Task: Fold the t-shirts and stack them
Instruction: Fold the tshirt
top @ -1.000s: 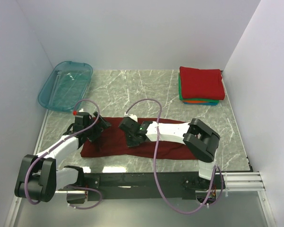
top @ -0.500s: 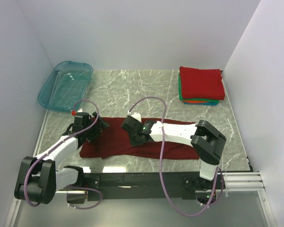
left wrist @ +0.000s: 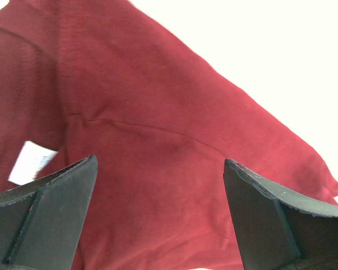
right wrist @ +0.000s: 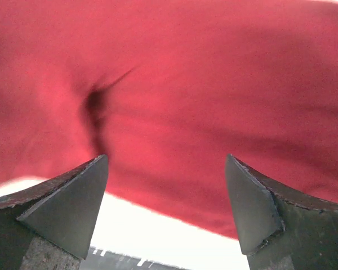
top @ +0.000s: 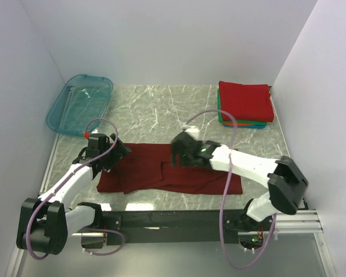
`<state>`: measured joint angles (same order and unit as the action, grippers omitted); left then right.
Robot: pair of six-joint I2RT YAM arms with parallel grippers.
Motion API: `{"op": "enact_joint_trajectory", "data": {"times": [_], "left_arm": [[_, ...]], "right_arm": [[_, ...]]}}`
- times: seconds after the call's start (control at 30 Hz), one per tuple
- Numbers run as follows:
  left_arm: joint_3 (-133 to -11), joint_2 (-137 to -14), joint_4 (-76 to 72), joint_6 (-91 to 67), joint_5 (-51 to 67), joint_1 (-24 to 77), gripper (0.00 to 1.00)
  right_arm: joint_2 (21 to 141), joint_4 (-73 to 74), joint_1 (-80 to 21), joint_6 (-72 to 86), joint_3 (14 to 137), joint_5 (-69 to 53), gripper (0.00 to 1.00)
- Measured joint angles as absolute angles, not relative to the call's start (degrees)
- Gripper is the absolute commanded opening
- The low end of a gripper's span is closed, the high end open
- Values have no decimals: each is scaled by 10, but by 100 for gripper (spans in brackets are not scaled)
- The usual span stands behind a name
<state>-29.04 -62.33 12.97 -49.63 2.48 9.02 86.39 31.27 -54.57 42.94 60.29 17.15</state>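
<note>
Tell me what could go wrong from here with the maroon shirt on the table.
The dark maroon cloth t-shirt lies as a long strip with a pucker near the open right hand; folding now may press that in. The open left hand is over the strip's left end; a shallow pinch there might lift only the top layer and spoil the fold.

The maroon t-shirt (top: 144, 173) is matt soft cloth; the table (top: 155, 109), glossy veined stone.
</note>
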Motion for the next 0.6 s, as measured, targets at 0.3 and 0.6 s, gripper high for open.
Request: {"op": "enact_joint_trajectory", "data": {"times": [0.3,0.6], "left_arm": [[-297,-676,89,-508,74,112,99],[-419,-890,9,-511,127,120,99]], "right_arm": [[830,239,-324,383,494,118,91],[893,172,-281,354,471,59,92]]}}
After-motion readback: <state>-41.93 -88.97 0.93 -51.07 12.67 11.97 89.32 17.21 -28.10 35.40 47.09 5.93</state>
